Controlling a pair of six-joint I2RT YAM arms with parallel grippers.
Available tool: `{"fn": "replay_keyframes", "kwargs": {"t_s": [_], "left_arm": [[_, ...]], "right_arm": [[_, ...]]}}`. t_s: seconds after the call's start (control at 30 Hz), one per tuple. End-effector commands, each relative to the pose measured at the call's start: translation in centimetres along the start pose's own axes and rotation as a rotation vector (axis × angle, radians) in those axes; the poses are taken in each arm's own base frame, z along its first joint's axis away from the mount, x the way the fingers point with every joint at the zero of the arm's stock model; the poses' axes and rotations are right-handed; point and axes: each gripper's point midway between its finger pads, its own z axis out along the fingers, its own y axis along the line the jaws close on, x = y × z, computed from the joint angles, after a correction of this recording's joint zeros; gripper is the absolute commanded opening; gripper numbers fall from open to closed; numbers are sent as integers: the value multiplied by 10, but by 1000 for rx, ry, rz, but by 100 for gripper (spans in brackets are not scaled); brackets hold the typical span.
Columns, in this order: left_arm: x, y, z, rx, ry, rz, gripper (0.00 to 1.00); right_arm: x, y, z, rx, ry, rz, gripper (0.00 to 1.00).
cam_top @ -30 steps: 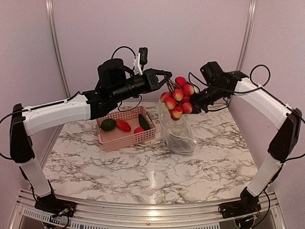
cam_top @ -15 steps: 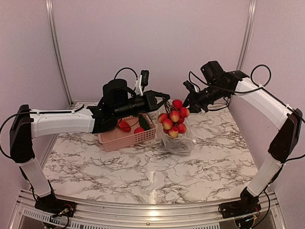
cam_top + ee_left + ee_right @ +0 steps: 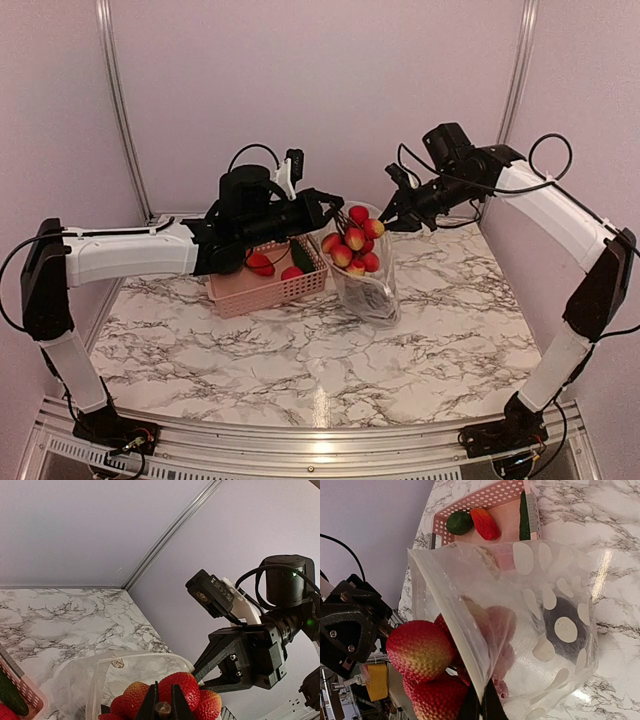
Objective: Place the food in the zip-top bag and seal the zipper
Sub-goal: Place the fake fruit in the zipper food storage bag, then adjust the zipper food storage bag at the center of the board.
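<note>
My left gripper (image 3: 335, 211) is shut on the stem of a bunch of red toy fruits (image 3: 352, 242) and holds it in the open mouth of the zip-top bag (image 3: 368, 285). The bunch is partly inside the bag. In the left wrist view the gripper (image 3: 162, 703) is shut above the red fruits (image 3: 181, 686). My right gripper (image 3: 391, 222) is shut on the bag's mouth edge and holds it up. In the right wrist view the gripper (image 3: 481, 707) pinches the zipper (image 3: 452, 612). The dotted bag (image 3: 540, 575) holds a dark piece (image 3: 551, 625) at the bottom.
The pink lattice basket (image 3: 268, 293) stands left of the bag. It holds a green piece (image 3: 459, 522), a red-orange piece (image 3: 485, 524) and a dark green piece (image 3: 523, 510). The back wall is close behind both grippers.
My left gripper has come down and a little left, lowering the red bunch from above the bag into its mouth. My right gripper still holds the bag's edge.
</note>
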Motion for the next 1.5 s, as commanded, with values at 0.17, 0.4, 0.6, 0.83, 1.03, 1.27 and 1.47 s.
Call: {"fn": "replay_keyframes", "kwargs": {"t_s": [0.17, 0.4, 0.6, 0.83, 1.03, 1.27, 1.47], "left_arm": [[-3, 26, 11, -162, 1, 53, 0], [-9, 52, 15, -351, -10, 68, 0], [-33, 21, 37, -296, 11, 143, 60], [-77, -24, -12, -270, -99, 235, 99], [-31, 10, -46, -365, 88, 252, 97], [52, 72, -75, -535, 396, 263, 63], [77, 102, -79, -592, 404, 105, 60]], "right_arm": [[-20, 27, -19, -50, -93, -40, 0], [-27, 27, -18, -38, -107, -45, 0], [-27, 27, -14, -51, -97, -38, 0], [-27, 21, -5, -46, -84, -42, 0], [-28, 17, 7, -55, -70, -50, 0], [-19, 11, 18, -62, -35, -60, 0], [-9, 10, 24, -68, -3, -59, 0]]}}
